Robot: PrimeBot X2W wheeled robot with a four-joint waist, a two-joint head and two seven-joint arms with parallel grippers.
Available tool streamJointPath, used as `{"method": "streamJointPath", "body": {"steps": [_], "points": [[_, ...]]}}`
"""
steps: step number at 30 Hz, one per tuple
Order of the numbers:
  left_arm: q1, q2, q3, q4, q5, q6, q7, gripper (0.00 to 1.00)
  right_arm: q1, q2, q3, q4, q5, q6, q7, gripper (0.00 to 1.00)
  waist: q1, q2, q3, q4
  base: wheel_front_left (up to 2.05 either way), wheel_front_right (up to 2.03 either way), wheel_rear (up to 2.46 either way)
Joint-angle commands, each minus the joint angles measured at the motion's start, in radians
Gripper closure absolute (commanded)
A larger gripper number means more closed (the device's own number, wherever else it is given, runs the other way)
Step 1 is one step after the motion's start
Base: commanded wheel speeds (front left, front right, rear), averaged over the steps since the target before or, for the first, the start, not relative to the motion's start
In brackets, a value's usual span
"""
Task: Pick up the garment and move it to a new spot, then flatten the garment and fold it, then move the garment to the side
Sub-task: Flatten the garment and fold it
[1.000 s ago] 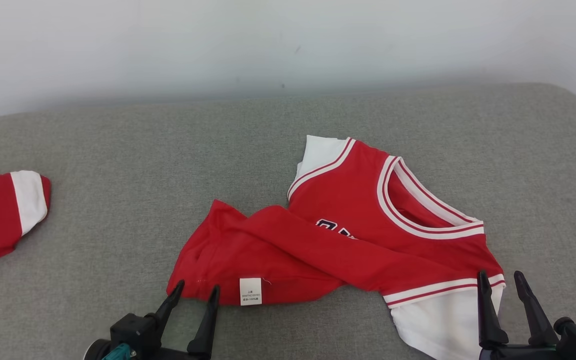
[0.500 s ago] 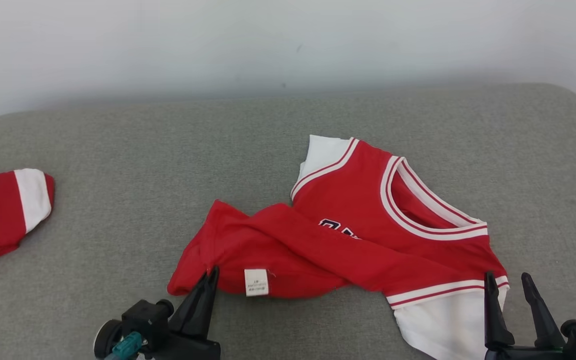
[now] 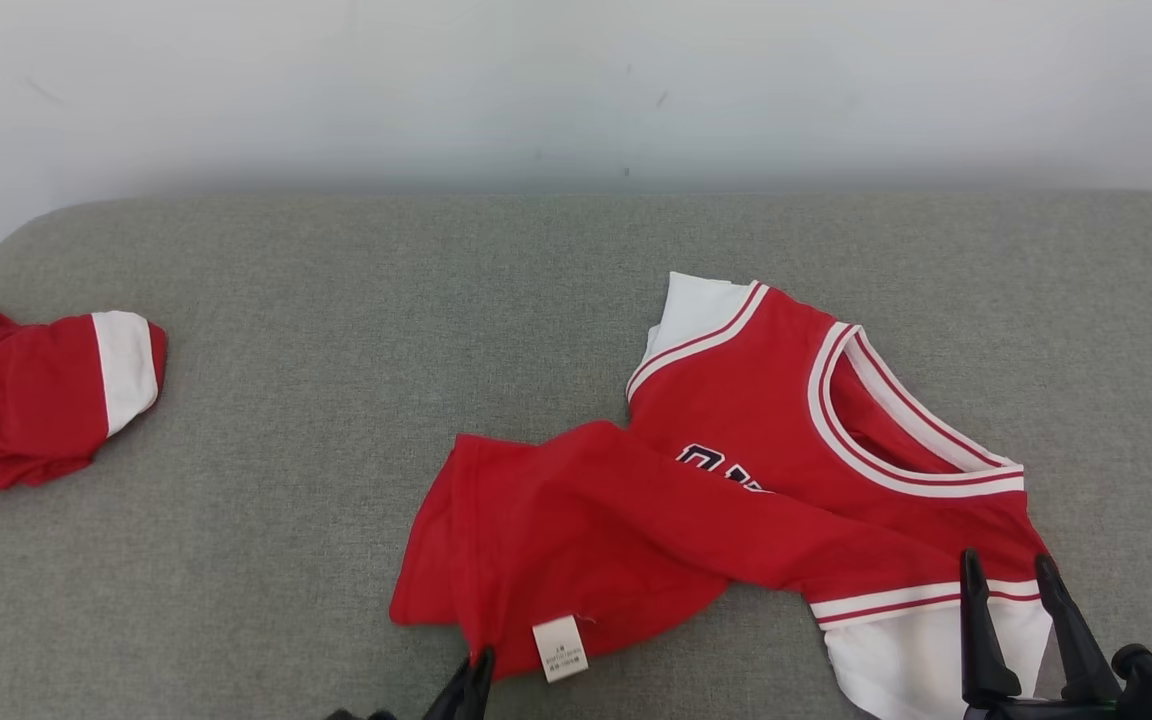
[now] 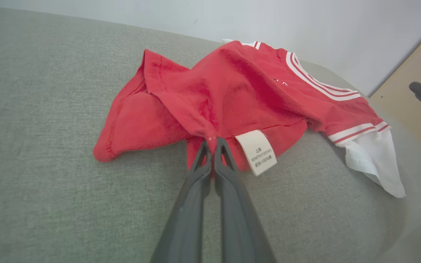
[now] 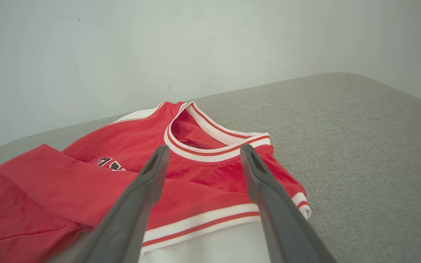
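**Item:** garment [image 3: 736, 500]. Red jersey-style top with white sleeves, red-and-white striped trim at neck and armholes, and dark lettering partly covered.

**Location:** right of centre on the table [image 3: 336, 350], which is covered in grey fabric, toward its near edge.

**Condition:** crumpled. The lower body is folded up across the chest. The collar lies open toward the right, with one white sleeve on the far side and the other at the near right. A white care label [image 3: 559, 648] is turned out at the near hem.

**Left gripper** [image 4: 212, 140]: fingers pressed together on a pinch of red hem just beside the label. The cloth peaks at the tips.

**Right gripper** [image 5: 204, 148]: fingers spread wide, holding nothing, poised over the near sleeve's striped band. Whether they touch it cannot be told.

**Step in hand (judged):** flattening the garment by tugging the folded hem. One side is gripped and the other is left free.

**Next move calls for:** the left fingers to finish the tug and let go of the hem.

**Also present:** a second red-and-white garment [image 3: 36, 400] at the table's left edge, well apart, and a pale wall [image 3: 536, 90] behind.
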Motion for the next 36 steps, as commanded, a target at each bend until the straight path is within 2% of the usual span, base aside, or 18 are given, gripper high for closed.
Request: {"method": "streamJointPath", "body": {"steps": [1, 5, 16, 21, 22, 23, 28, 36], "points": [[0.027, -0.012, 0.007, 0.012, -0.01, 0.005, -0.006, 1.0, 0.001, -0.006, -0.002, 0.001, 0.002, -0.002, -0.001, 0.0, 0.0, 0.0, 0.002, 0.001, 0.0, 0.0, 0.0], [0.06, -0.025, 0.043, 0.037, -0.016, 0.008, -0.005, 1.0, 0.011, -0.005, -0.01, 0.001, -0.003, -0.002, -0.001, 0.0, 0.0, 0.0, 0.005, 0.005, 0.0, 0.0, 0.0], [0.072, -0.014, 0.253, -0.023, 0.039, 0.001, -0.006, 1.0, 0.01, -0.015, -0.02, 0.016, -0.004, -0.002, -0.001, 0.0, 0.0, 0.0, -0.005, 0.004, 0.0, 0.0, 0.0], [0.095, -0.037, 0.274, 0.03, 0.045, -0.018, -0.006, 1.0, 0.018, -0.013, -0.016, 0.026, -0.004, -0.002, -0.001, 0.0, 0.0, 0.0, -0.014, -0.006, 0.0, 0.0, 0.0], [0.097, -0.032, 0.274, 0.041, 0.064, -0.021, -0.006, 0.66, 0.018, -0.012, -0.014, 0.03, -0.003, -0.002, -0.001, 0.0, 0.0, 0.0, -0.016, -0.01, 0.0, 0.0, 0.0], [0.093, -0.042, 0.286, 0.036, 0.068, -0.023, -0.006, 0.0, 0.018, -0.012, -0.016, 0.03, -0.003, -0.002, -0.001, 0.0, 0.0, 0.0, -0.018, -0.011, 0.0, 0.0, 0.0], [0.111, -0.081, 0.36, -0.001, 0.098, -0.03, -0.006, 0.0, 0.027, -0.014, -0.027, 0.025, -0.002, -0.002, -0.001, 0.0, 0.0, 0.0, -0.033, -0.012, 0.0, 0.0, 0.0], [0.119, -0.112, 0.489, -0.091, 0.166, -0.036, -0.006, 0.0, 0.033, -0.022, -0.019, 0.007, -0.009, -0.002, -0.001, 0.0, 0.0, 0.0, -0.06, -0.012, 0.0, 0.0, 0.0]]}}
